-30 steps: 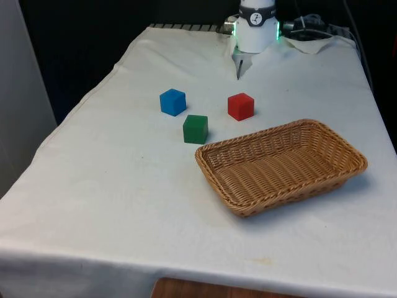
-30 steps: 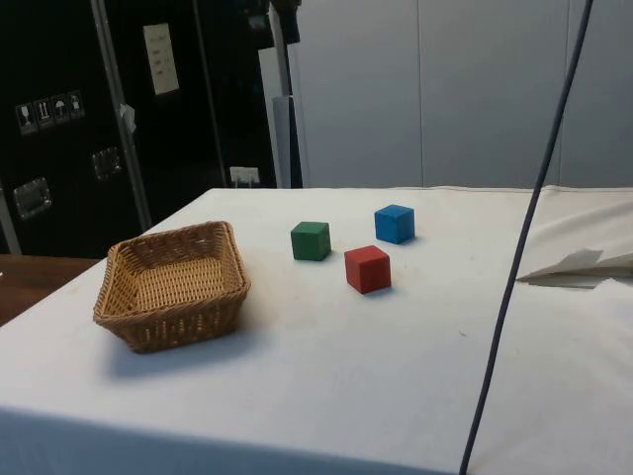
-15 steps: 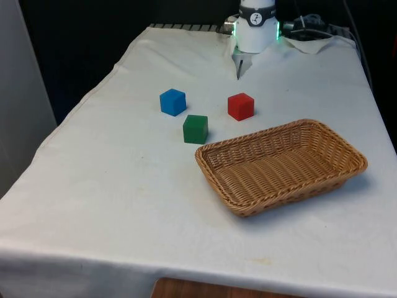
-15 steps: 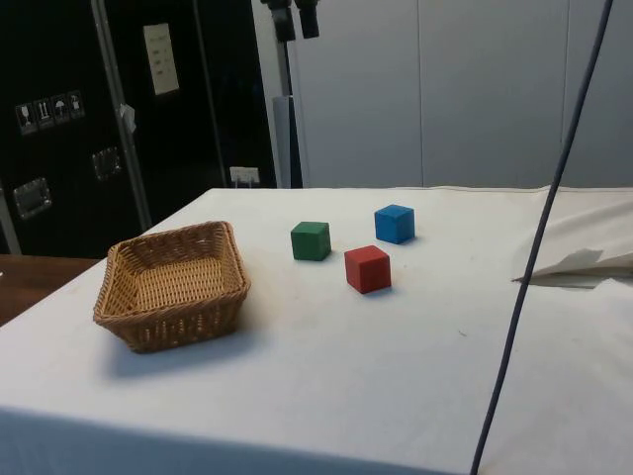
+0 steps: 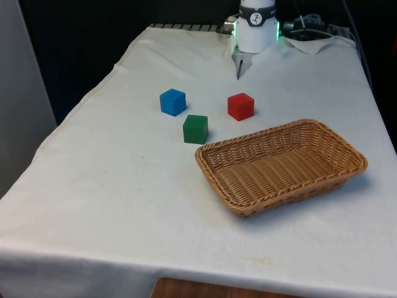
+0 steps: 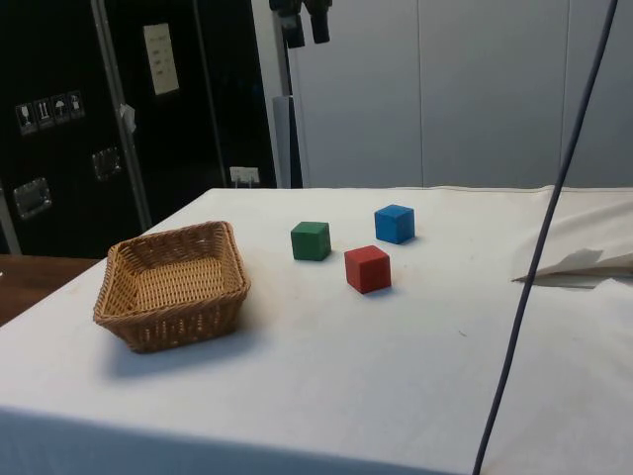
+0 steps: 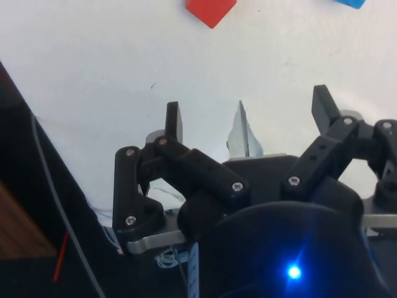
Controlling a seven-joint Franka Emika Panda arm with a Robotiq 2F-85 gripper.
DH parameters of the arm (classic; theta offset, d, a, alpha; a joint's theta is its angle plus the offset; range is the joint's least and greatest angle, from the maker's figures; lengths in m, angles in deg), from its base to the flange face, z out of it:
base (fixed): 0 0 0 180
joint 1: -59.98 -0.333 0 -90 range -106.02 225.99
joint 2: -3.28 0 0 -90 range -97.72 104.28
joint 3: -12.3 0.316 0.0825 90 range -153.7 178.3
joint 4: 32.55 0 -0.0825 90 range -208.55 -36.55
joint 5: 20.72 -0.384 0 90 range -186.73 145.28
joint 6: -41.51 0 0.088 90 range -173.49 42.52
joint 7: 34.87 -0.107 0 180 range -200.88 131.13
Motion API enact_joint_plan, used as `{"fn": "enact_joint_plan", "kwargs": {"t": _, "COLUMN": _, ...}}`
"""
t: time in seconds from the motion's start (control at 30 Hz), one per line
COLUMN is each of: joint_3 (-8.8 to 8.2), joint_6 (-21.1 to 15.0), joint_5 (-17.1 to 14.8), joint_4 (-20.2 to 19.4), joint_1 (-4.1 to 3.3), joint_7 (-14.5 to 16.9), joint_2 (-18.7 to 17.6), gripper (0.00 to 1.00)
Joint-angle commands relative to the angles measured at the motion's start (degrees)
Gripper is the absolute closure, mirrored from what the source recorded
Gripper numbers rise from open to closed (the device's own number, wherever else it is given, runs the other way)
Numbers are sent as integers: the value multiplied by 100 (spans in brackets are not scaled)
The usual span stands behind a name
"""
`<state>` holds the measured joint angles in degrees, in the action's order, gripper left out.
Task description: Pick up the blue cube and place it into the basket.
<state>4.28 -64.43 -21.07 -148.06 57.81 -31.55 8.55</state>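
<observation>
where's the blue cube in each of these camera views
Front view: blue cube sits on the cloth, toward the front view's left of the red cube.
Side view: blue cube lies farthest from the basket.
Wrist view: a blue corner at the picture's edge.
Shared landmark: the red cube.

The three cubes (image 5: 196,129) sit clustered behind the basket (image 5: 280,166), toward the front view's left.

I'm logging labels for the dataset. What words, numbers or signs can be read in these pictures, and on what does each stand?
Pale sheet on the dark cabinets: printed, too small to read.
Small plates on the cabinets: pictograms, too small to make out.
Blue cube, green cube, red cube, basket: no writing.
</observation>
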Motion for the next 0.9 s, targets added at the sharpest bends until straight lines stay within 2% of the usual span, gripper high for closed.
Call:
{"fn": "enact_joint_plan", "kwargs": {"t": 0.0, "joint_3": -6, "joint_6": -120, "joint_5": 52, "joint_4": -57, "joint_1": 6, "joint_7": -74, "joint_2": 6, "gripper": 0}}
{"fn": "enact_joint_plan", "kwargs": {"t": 0.13, "joint_3": 0, "joint_6": -327, "joint_5": 149, "joint_4": -183, "joint_1": 6, "joint_7": -258, "joint_2": 6, "gripper": 0}}
{"fn": "enact_joint_plan", "kwargs": {"t": 0.17, "joint_3": -6, "joint_6": -241, "joint_5": 92, "joint_4": -155, "joint_1": 0, "joint_7": -201, "joint_2": -6, "gripper": 0}}
{"fn": "enact_joint_plan", "kwargs": {"t": 0.43, "joint_3": 0, "joint_6": -699, "joint_5": 361, "joint_4": -418, "joint_1": 11, "joint_7": -625, "joint_2": 6, "gripper": 0}}
{"fn": "enact_joint_plan", "kwargs": {"t": 0.47, "joint_3": -6, "joint_6": -584, "joint_5": 286, "joint_4": -372, "joint_1": 0, "joint_7": -533, "joint_2": -6, "gripper": 0}}
{"fn": "enact_joint_plan", "kwargs": {"t": 0.5, "joint_3": 0, "joint_6": -745, "joint_5": 384, "joint_4": -447, "joint_1": 11, "joint_7": -670, "joint_2": 0, "gripper": 0}}
{"fn": "enact_joint_plan", "kwargs": {"t": 0.6, "joint_3": 0, "joint_6": -905, "joint_5": 476, "joint_4": -544, "joint_1": 11, "joint_7": -842, "joint_2": 0, "gripper": 0}}
{"fn": "enact_joint_plan", "kwargs": {"t": 0.77, "joint_3": -6, "joint_6": -1054, "joint_5": 567, "joint_4": -630, "joint_1": 11, "joint_7": -1054, "joint_2": -23, "gripper": 0}}
{"fn": "enact_joint_plan", "kwargs": {"t": 0.8, "joint_3": -6, "joint_6": -974, "joint_5": 510, "joint_4": -607, "joint_1": 0, "joint_7": -974, "joint_2": -17, "gripper": 0}}
{"fn": "enact_joint_plan", "kwargs": {"t": 0.87, "joint_3": -6, "joint_6": -1100, "joint_5": 590, "joint_4": -665, "joint_1": 11, "joint_7": -1129, "joint_2": -29, "gripper": 0}}
